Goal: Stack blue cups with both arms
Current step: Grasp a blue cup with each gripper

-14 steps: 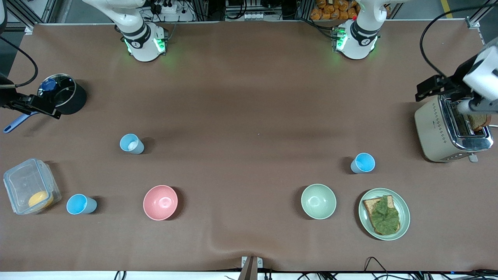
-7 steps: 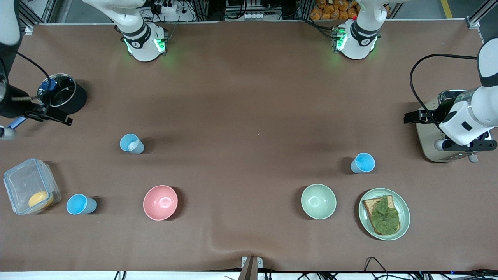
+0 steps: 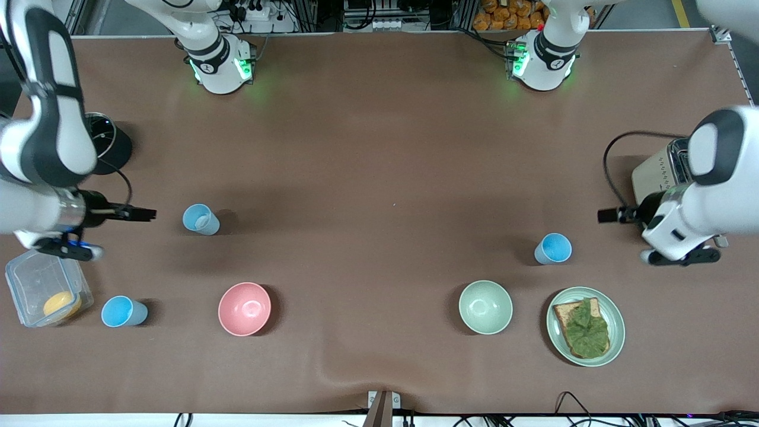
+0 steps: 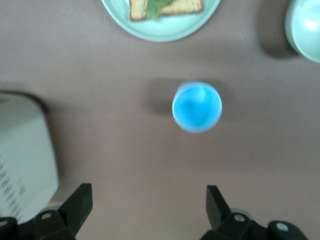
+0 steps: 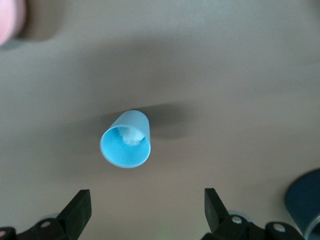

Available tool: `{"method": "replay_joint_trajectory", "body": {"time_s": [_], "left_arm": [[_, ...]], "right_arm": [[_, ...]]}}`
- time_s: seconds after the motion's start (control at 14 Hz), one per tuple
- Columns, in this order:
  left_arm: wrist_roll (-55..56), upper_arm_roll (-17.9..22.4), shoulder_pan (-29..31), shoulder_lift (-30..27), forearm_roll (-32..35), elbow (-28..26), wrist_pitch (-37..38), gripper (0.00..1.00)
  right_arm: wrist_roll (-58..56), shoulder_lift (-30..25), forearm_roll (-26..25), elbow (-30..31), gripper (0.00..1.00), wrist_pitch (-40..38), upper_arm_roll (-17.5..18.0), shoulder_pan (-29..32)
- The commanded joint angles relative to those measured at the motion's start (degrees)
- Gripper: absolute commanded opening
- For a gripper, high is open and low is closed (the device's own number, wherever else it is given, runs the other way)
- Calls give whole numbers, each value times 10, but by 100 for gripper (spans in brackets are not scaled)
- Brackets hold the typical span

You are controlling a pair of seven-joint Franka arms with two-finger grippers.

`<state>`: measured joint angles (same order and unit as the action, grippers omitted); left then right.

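Note:
Three blue cups stand upright on the brown table. One (image 3: 200, 219), with something white inside, is toward the right arm's end. It shows in the right wrist view (image 5: 126, 141), ahead of my right gripper (image 5: 147, 200), which is open, empty and up in the air. A second cup (image 3: 552, 248) is toward the left arm's end. It shows in the left wrist view (image 4: 197, 107), ahead of my left gripper (image 4: 149, 195), also open, empty and raised. The third cup (image 3: 123, 312) stands nearer the front camera, beside a clear container (image 3: 24, 279).
A pink bowl (image 3: 244, 308) and a pale green bowl (image 3: 485, 306) stand near the front. A green plate (image 3: 618, 332) holds toast with lettuce. A toaster (image 3: 655, 172) and a black pot (image 3: 115, 148) stand at the table's ends.
The right arm has swung from the pot toward the cup with white inside. The left arm has swung from the toaster toward the second cup. No cup has moved.

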<state>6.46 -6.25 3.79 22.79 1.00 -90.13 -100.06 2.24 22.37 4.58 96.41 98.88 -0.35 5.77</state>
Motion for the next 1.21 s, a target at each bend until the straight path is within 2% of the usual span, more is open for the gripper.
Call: {"method": "replay_joint_trajectory", "body": {"time_s": [0.0,0.14,0.29,0.71,0.79,0.86,0.93,1.0,1.07,1.14], "left_arm": [[18,-3,3,14,19,-70,-112,100],[19,-4,1,51,19,-87,-178,100],[22,-4,-5,70,19,-87,-194,100],[26,-4,-11,117,19,-86,-211,100],[26,-4,-11,123,20,-85,-211,100],[26,-4,-12,127,20,-82,-212,86],[26,-3,-12,127,20,-81,-212,51],[26,-3,-12,128,20,-81,-213,28],[26,-3,-12,128,20,-80,-213,17],[26,-3,-12,128,20,-80,-213,13]], "right_arm": [[-49,24,22,29,100,47,5,22],[-55,35,22,62,100,81,5,15],[-54,33,24,119,100,155,6,8],[-54,33,24,163,100,186,5,-7],[-54,35,24,163,69,185,5,-9],[-55,36,24,161,46,180,5,-8],[-58,40,24,159,17,178,5,-1],[-74,49,23,158,0,179,5,-1],[-78,48,23,154,0,177,5,-3],[-75,48,24,139,0,164,5,-5]]}}
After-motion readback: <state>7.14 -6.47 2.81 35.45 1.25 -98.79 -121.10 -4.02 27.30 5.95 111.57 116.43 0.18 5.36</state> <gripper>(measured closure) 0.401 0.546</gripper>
